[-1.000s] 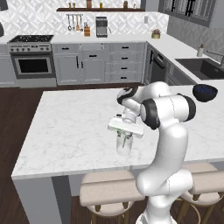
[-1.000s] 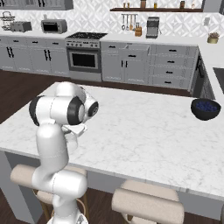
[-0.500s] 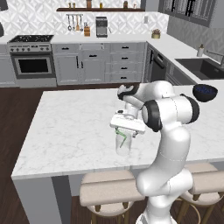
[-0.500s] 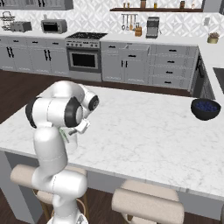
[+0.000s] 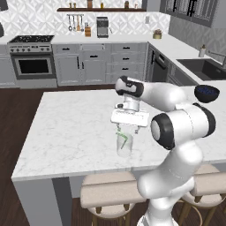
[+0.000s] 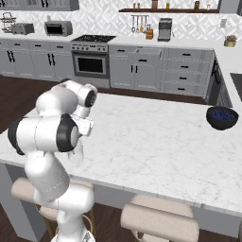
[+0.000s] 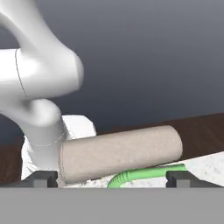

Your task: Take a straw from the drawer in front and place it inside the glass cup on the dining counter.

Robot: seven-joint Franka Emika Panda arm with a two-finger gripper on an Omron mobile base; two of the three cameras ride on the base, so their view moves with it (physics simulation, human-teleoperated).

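Marble covers the dining counter (image 5: 66, 132), and near its front edge stands the glass cup (image 5: 124, 143), upright and clear. Inside the cup sits the straw (image 5: 123, 140), a thin green stick leaning at a slant within the glass walls. In the hand view the straw (image 7: 146, 173) shows as a curved green line low in the picture, running from between the two dark fingertips (image 7: 41, 178) to behind the right one.

Directly above the cup hangs the gripper (image 5: 129, 128), pointed downward from the white arm that bends over the counter. Its jaws stand wide apart and hold nothing; the straw is free of them and rests in the cup on its own.

From the right base camera the cup (image 6: 78, 153) appears just beside the arm's dark elbow joint, partly hidden behind it, close to the near edge of the counter (image 6: 156, 142). A black bowl (image 6: 222, 117) sits well apart from the cup, toward the far right end of the same counter; it also shows in the left base view (image 5: 206, 93).

Padded stools (image 5: 108, 190) stand tucked under the counter's front edge. One stool seat (image 7: 120, 153) crosses the hand view as a beige cylinder above the straw.
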